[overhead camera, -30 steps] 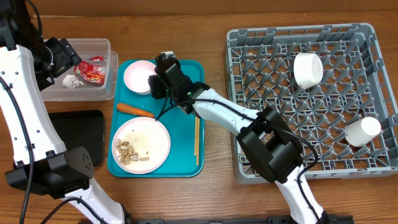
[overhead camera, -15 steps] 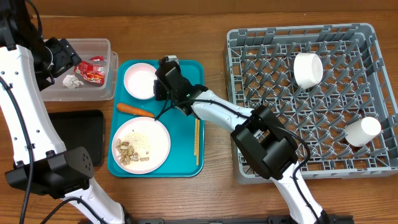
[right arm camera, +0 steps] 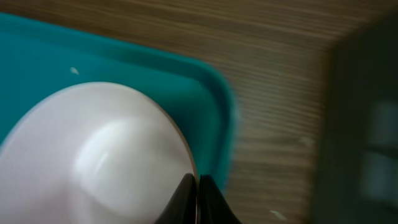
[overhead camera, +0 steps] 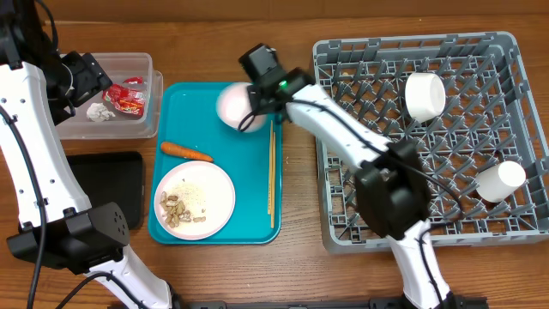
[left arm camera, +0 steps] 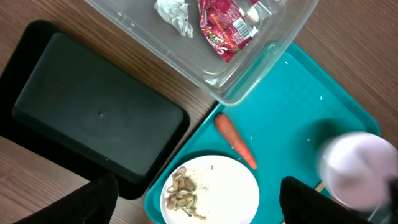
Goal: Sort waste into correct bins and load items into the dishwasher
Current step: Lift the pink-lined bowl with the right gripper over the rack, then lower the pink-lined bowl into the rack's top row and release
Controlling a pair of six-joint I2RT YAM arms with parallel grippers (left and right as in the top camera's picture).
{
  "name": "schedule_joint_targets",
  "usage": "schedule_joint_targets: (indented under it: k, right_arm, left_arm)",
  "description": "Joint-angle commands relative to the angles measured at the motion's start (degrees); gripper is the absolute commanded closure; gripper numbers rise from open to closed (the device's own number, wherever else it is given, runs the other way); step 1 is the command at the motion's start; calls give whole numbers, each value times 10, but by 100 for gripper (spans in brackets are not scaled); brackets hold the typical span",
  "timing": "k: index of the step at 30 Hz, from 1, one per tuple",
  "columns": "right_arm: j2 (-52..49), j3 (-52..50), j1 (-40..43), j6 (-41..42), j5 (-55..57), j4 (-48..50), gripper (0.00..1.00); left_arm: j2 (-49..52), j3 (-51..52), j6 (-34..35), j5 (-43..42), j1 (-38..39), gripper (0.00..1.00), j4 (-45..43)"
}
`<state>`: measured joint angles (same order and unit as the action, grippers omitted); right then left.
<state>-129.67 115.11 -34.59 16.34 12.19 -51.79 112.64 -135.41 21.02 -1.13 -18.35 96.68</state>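
My right gripper is shut on the rim of a small white bowl, which hangs tilted over the back right corner of the teal tray. In the right wrist view its fingertips pinch that rim. My left gripper stands open and empty, high over the clear tub, which holds the red wrapper and foil ball. On the teal tray lie the carrot, chopsticks and a white plate with rice and nut scraps.
The black tray lies left of the teal tray, in front of the tub. The grey dish rack fills the right side, with one white cup and another in it. Bare wood separates tray and rack.
My right gripper closed on the bowl's rim, then lifted it and carried it right, toward the tray's back right corner. The left arm has not moved.
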Motion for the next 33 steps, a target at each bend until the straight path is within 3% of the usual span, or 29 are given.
schedule_joint_targets:
  k: [1,5,10,13,15,21,33]
  right_arm:
    - [125,27,53,-16,138,-68,96]
    - [191,27,118,-16,267,-185,96]
    - [203,22,174,-7,333,-300,96]
    - [202,-17,196,190,512,-328,96]
    - [198,-52,202,223,572,-303,96]
    - [160,-175,185,121,688,-143,96]
    - [104,-184,69,106,641,-118,96]
  left_arm:
    - [-10,-1,0,-4,5,15,1]
    - [-9,-1,0,-4,5,14,-1]
    - [-10,-1,0,-4,5,15,-7]
    - [-9,-1,0,-4,5,15,-6]
    - [-9,-1,0,-5,5,15,-6]
    - [-10,-1,0,-34,5,15,-7]
    - [-10,-1,0,-34,5,15,-6]
